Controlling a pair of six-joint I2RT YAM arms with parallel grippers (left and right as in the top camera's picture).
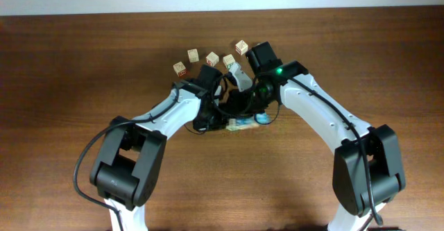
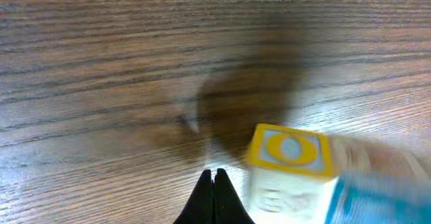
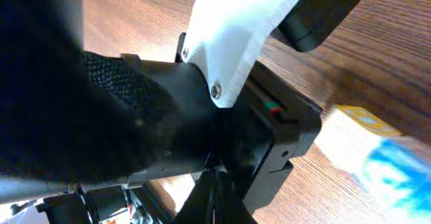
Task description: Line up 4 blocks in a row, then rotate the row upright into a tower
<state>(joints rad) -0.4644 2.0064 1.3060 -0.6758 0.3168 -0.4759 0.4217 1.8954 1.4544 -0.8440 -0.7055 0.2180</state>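
Note:
Both arms meet over the middle of the table, and the blocks (image 1: 242, 124) lie mostly hidden beneath them, one showing a blue face (image 1: 262, 118). In the left wrist view my left gripper (image 2: 214, 182) is shut and empty, its tips just left of a pale cube with a yellow-framed top (image 2: 289, 148). A blue-faced cube (image 2: 380, 197) lies blurred against that cube's right side. My right gripper (image 3: 217, 192) is shut with nothing in it, close against the left arm's black wrist (image 3: 135, 109). To its right are the yellow-topped cube (image 3: 363, 118) and the blue one (image 3: 397, 173).
Several other wooden cubes with red or green print form an arc behind the arms, from the leftmost (image 1: 180, 69) to the rightmost (image 1: 241, 47). The two wrists are close together, with cables (image 1: 222, 99) between them. Bare wood (image 2: 101, 83) lies left of the left gripper.

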